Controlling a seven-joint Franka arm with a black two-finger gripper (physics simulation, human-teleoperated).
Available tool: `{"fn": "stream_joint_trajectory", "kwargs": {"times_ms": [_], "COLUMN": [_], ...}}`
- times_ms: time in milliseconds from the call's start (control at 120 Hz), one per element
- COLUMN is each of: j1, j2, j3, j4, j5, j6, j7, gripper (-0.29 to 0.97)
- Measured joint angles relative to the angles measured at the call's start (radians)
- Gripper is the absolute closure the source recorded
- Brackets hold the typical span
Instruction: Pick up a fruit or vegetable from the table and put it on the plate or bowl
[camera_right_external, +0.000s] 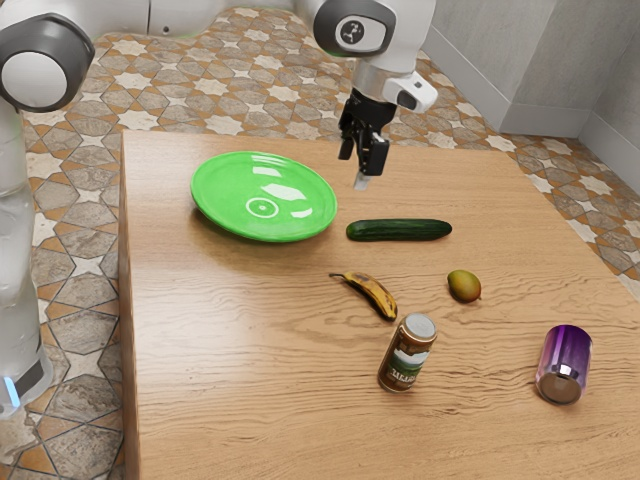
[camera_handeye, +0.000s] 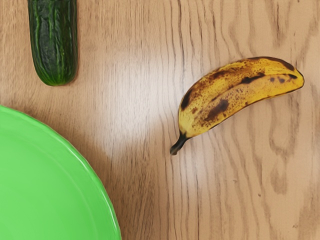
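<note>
Nothing picked yet: the plate is bare and every fruit lies on the table.

From the exterior view's left: the green plate (camera_right_external: 240, 180) sits empty on the wooden table (camera_right_external: 250, 330). The gripper (camera_right_external: 362, 170) hangs just to the right of it, carrying nothing; whether it is apart or together I cannot tell. Just beside the plate lies the cucumber (camera_right_external: 398, 230), the nearest candidate, then the spotted banana (camera_right_external: 370, 293) nearer the front. A brown tin (camera_right_external: 407, 352) stands close in front of the banana's tip and could crowd a grasp there. Further right are a small yellow-green fruit (camera_right_external: 464, 286) and a purple can (camera_right_external: 563, 363) on its side. Descent, grasp, lift and placing all remain, I judge.
</note>
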Motion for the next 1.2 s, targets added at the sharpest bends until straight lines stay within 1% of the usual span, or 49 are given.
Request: {"fn": "stream_joint_trajectory", "kwargs": {"times_ms": [8, 50, 83, 208, 300, 358, 450, 508, 683, 817, 883, 1067, 1200], "j1": [0.000, -0.061, -0.084, -0.088, -0.066, -0.047, -0.042, -0.055, -0.062, -0.060, -0.061, -0.081, -0.120], "j2": [0.000, 0.019, 0.026, 0.034, 0.036, 0.054, 0.144, 0.202, 0.336, 0.377, 0.397, 0.534, 0.580], "j3": [0.000, 0.063, 0.089, 0.113, 0.114, 0.109, 0.107, 0.105, 0.073, 0.055, 0.053, 0.060, 0.061], "j4": [0.000, 0.088, 0.122, 0.159, 0.169, 0.211, 0.319, 0.355, 0.373, 0.373, 0.380, 0.471, 0.489], "j5": [0.000, -0.016, -0.025, -0.041, -0.045, -0.047, -0.047, -0.049, -0.054, -0.054, -0.055, -0.056, -0.055], "j6": [0.000, 0.005, 0.008, 0.015, 0.018, 0.020, 0.028, 0.057, 0.188, 0.262, 0.285, 0.319, 0.331], "j7": [0.000, 0.003, 0.005, 0.013, 0.018, 0.020, 0.022, 0.024, 0.027, 0.029, 0.029, 0.034, 0.036], "gripper": [0.00, 0.00, 0.00, 0.00, 0.00, 0.00, 0.00, 0.00, 0.00, 0.00, 0.00, 0.00, 0.00]}}
